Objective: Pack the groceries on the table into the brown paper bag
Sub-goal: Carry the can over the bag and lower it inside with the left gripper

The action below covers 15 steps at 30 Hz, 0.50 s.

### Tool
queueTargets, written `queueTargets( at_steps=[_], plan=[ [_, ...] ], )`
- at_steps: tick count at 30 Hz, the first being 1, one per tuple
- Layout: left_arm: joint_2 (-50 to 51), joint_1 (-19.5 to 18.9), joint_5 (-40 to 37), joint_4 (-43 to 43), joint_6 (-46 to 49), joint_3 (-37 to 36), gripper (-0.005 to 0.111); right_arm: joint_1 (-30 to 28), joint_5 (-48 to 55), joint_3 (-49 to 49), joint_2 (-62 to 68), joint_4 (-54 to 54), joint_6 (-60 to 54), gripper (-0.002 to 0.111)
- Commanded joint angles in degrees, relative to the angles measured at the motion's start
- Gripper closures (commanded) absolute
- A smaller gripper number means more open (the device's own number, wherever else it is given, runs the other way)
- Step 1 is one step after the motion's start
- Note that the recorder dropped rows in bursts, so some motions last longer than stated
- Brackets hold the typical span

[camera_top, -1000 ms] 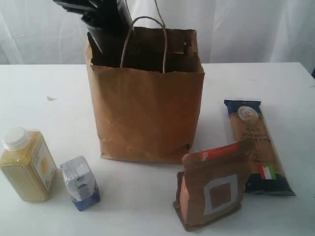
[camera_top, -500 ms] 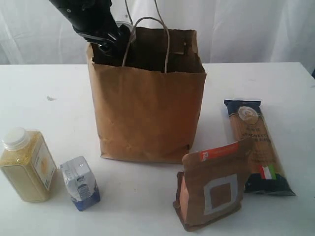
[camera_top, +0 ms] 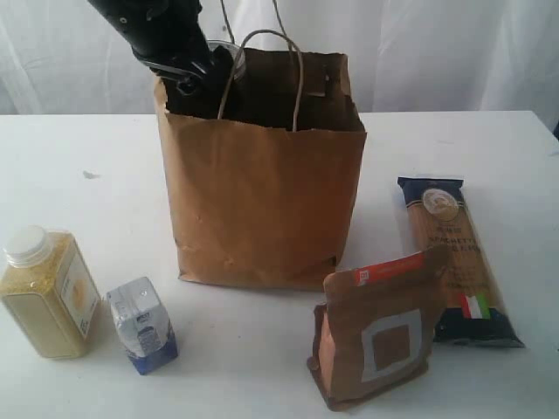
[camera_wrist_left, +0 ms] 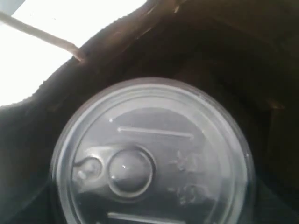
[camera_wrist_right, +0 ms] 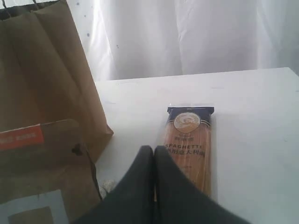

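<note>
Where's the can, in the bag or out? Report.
At the mouth: the can shows level with the rim of the bag, at the left gripper. Depth inside: cannot tell.

text: "SPAGHETTI" | on: long spaghetti packet (camera_wrist_right: 191, 140) | other labels: unreadable

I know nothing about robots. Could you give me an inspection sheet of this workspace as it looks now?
Surface: white table, one small speck.
Job's things: bag upright; can at its mouth; bottle, carton and pouch standing, spaghetti lying flat, all outside the bag.
Clutter: nothing seen.
Grippers: left gripper at the bag's mouth, apparently holding the can; right gripper shut, empty, pointing toward the spaghetti.
Cables: nothing seen.
Surroundings: white curtain behind.
</note>
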State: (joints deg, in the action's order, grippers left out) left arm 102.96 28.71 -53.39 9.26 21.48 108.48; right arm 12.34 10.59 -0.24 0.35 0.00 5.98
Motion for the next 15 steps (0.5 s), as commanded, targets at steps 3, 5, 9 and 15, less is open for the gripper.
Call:
queueTargets(
  at_steps=[3,5,9,15],
  plan=[
    [-3.6,0.2,-0.2,0.5,-0.5,0.3,0.022,-0.3,-0.4,0.2,-0.4,0.0,0.7,0.108],
    [-3.6,0.2,-0.2,0.5,-0.5,0.3,0.018,-0.3,-0.4,0.2,-0.4,0.0,0.7,0.108],
    [-3.6,0.2,-0.6,0.5,-1.9,0.3,0.014,-0.3,-0.4,0.2,-0.4,0.0,0.7,0.108],
    [-3.6,0.2,-1.7,0.5,-2.0,0.3,0.011,-0.3,-0.4,0.2,-0.4,0.0,0.7,0.108]
  ],
)
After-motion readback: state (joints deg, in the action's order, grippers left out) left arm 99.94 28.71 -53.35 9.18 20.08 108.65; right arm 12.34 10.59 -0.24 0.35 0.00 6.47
